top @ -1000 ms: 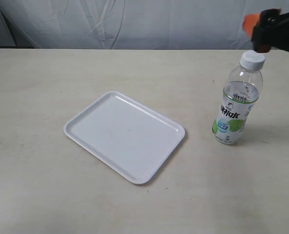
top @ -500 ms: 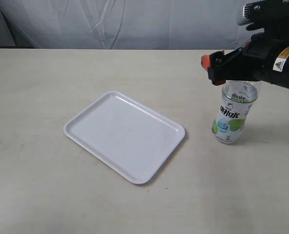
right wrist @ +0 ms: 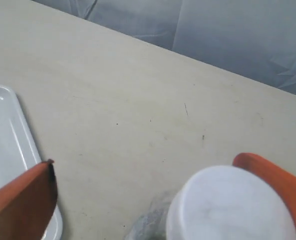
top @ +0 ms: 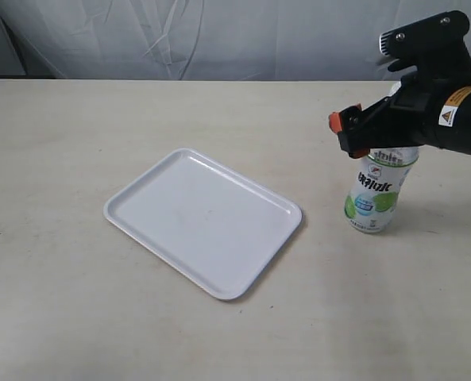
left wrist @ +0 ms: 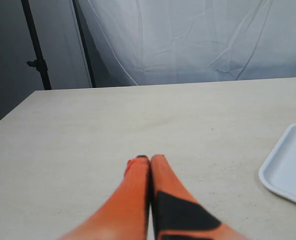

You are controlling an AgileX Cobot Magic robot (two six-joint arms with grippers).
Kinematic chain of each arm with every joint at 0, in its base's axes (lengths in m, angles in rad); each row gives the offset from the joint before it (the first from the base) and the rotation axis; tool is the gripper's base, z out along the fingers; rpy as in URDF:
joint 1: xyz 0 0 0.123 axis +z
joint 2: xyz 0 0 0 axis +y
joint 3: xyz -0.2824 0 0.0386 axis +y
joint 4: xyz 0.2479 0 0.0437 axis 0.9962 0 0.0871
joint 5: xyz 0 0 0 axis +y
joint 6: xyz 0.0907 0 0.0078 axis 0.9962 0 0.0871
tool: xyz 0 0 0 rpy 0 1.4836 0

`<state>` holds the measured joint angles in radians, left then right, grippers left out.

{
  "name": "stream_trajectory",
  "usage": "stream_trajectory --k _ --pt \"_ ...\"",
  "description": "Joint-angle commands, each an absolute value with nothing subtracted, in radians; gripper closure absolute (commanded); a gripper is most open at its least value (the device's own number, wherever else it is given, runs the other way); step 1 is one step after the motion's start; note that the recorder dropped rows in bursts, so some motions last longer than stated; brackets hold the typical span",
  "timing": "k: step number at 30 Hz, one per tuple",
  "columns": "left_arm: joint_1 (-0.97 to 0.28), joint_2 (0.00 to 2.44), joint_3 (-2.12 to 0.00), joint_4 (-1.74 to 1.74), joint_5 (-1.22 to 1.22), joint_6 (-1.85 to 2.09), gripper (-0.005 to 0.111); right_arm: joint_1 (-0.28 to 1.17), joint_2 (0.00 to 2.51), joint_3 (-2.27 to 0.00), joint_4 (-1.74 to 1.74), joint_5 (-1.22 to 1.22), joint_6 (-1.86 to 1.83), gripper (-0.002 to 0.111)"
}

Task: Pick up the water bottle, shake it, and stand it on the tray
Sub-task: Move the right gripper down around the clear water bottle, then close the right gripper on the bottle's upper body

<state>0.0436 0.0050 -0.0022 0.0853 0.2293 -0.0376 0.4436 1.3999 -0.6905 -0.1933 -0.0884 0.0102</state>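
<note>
A flat white rectangular plastic tray [top: 203, 221] lies near the middle of the pale counter [top: 60, 302]. To its right and apart from it, a small clear plastic water bottle [top: 374, 194] stands upright on the counter. The black-and-orange right gripper [top: 362, 131] sits at the bottle's top, its fingers spread either side of the white screw cap [right wrist: 232, 205]. A white fabric backdrop [top: 219, 40] hangs behind the counter.

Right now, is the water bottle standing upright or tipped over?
Upright. The water bottle stands on its base on the table, beside the tray, with its label the right way up.
</note>
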Motion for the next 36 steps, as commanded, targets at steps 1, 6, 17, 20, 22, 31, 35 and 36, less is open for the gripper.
stream_trajectory --k 1,6,17,20,22,31,35,36 --pt "0.038 0.0 0.0 0.084 0.225 -0.044 0.107 0.439 1.412 -0.694 -0.201 -0.082 0.0 0.015" --pt "0.038 0.0 0.0 0.084 0.225 -0.044 0.107 0.439 1.431 -0.694 -0.162 -0.082 0.0 0.015" --pt "0.038 0.0 0.0 0.084 0.225 -0.044 0.107 0.439 1.481 -0.694 -0.124 -0.082 0.0 0.015" --pt "0.038 0.0 0.0 0.084 0.225 -0.044 0.107 0.439 1.487 -0.694 -0.123 -0.072 0.0 0.015" --pt "0.038 0.0 0.0 0.084 0.225 -0.044 0.107 0.439 1.487 -0.694 -0.123 -0.055 0.0 0.015" --pt "0.038 0.0 0.0 0.084 0.225 -0.044 0.107 0.379 1.507 -0.669 -0.123 -0.04 0.0 0.015" --pt "0.038 0.0 0.0 0.084 0.225 -0.044 0.107 0.368 1.522 -0.664 -0.123 -0.043 0.0 0.015" --pt "0.038 0.0 0.0 0.084 0.225 -0.044 0.107 0.368 1.527 -0.664 -0.123 -0.057 0.0 0.015"
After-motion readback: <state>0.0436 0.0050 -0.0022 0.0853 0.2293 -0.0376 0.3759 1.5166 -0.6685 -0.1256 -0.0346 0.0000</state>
